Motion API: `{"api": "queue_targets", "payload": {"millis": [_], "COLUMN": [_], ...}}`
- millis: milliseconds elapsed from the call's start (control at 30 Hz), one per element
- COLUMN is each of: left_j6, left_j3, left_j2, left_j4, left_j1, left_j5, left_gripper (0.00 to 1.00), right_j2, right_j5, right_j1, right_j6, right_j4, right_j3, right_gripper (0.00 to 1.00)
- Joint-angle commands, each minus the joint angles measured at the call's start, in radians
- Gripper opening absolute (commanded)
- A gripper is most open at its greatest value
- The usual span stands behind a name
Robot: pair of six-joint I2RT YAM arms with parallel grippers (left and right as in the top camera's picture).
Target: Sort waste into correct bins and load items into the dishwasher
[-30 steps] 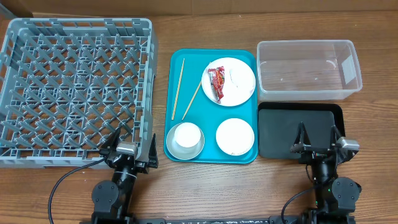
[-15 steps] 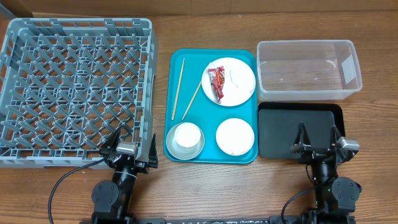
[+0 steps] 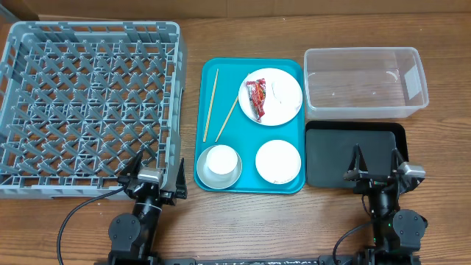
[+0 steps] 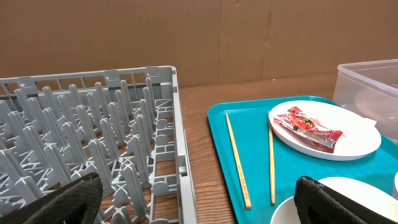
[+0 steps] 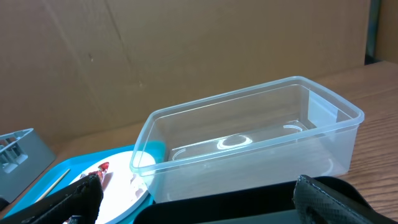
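Note:
The grey dish rack (image 3: 88, 103) sits at the left. The teal tray (image 3: 250, 184) holds the round plate (image 3: 283, 96) with the red wrapper (image 3: 257, 97) and a white tissue (image 3: 281, 90), two chopsticks (image 3: 211, 103), a white cup (image 3: 219, 160) and a white bowl (image 3: 278, 160). The clear tub (image 3: 364, 82) and the black tray (image 3: 353, 151) are at the right. My left gripper (image 3: 154, 171) is open and empty at the rack's near corner. My right gripper (image 3: 377, 163) is open and empty over the black tray's near edge. No rice grains show.
The left wrist view shows the rack (image 4: 93, 143), the chopsticks (image 4: 237, 158) and the wrapper (image 4: 308, 127) on the plate. The right wrist view shows the clear tub (image 5: 249, 149) beyond the black tray (image 5: 236, 208). A brown cardboard wall stands behind the table.

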Motion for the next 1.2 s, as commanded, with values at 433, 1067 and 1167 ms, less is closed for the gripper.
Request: {"api": "queue_targets", "payload": {"millis": [433,1067,1167], "left_j6": [-0.005,0.111,0.109], "left_j3": [-0.003,-0.003,-0.003], "left_j2": [-0.006,-0.006,-0.006], "left_j4": [-0.003,-0.005,0.018], "left_j1": [-0.006,-0.006,-0.006], "left_j5": [0.001,-0.133,-0.12], "left_gripper": [1.0,1.0,1.0], "right_j2": [-0.01,-0.01,-0.01], "right_j5": [0.006,0.005,0.004], "right_j1": [-0.004,-0.004,-0.004], "right_j6": [-0.001,0.0,0.0], "right_j4": [0.003,0.006,0.032], "right_j3": [-0.01,-0.01,-0.01], "right_gripper": [1.0,1.0,1.0]}}
